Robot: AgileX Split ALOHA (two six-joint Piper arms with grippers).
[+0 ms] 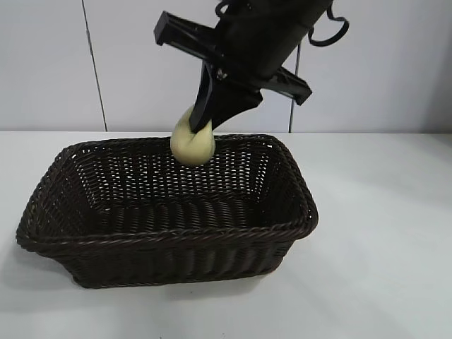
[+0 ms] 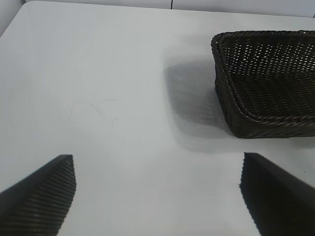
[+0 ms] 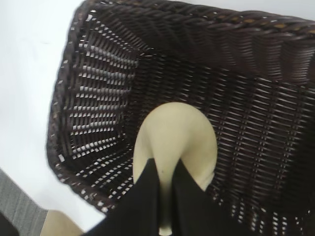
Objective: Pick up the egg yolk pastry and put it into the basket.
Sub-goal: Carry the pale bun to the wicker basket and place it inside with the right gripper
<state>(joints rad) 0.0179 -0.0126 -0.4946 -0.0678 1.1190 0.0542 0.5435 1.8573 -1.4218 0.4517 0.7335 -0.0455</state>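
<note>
While the pastry is hanging over the basket, pinched between the closed fingers of the right end effector, the pick-up part of the task is looking finished. It is sitting above the rim near the far wall, not touching the weave; in the right wrist view it is lying over the basket floor. What is remaining, by my reading, is lowering it and letting go. Off to the side, the left end effector is idling over the bare counter, its fingers spread wide and gripping nothing, with the basket's corner beyond.
</note>
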